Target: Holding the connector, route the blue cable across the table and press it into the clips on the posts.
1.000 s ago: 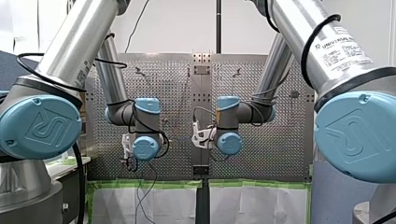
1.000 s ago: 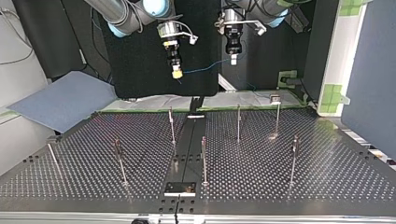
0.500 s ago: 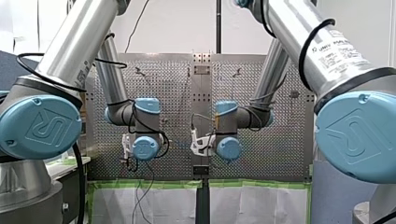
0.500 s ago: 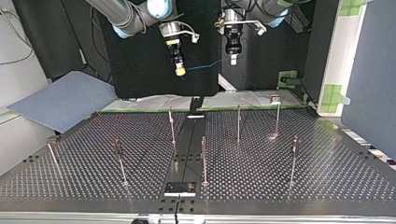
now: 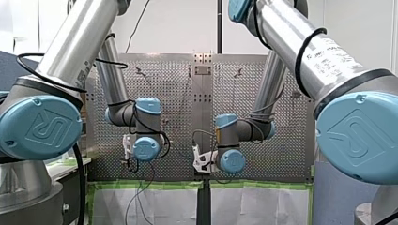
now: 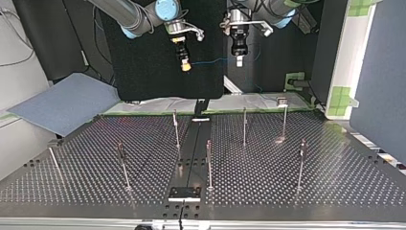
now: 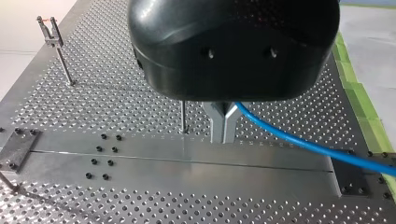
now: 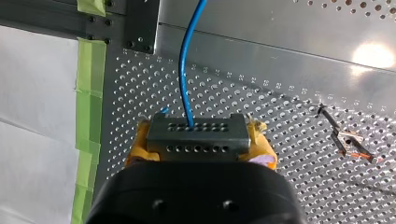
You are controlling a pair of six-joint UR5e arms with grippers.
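Some of connector [image 8: 196, 135] behind right tool [image 8: 199, 141]

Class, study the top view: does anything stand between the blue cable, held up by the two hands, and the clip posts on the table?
Nothing visible does. The blue cable spans between my right hand and my left hand, raised near the far edge of the table. Only open air separates it from the posts below.

green tape [image 8: 90, 70] | white sheet [image 8: 37, 102] | blue-grey mat [image 6: 62, 103] | black panel [image 6: 143, 72]
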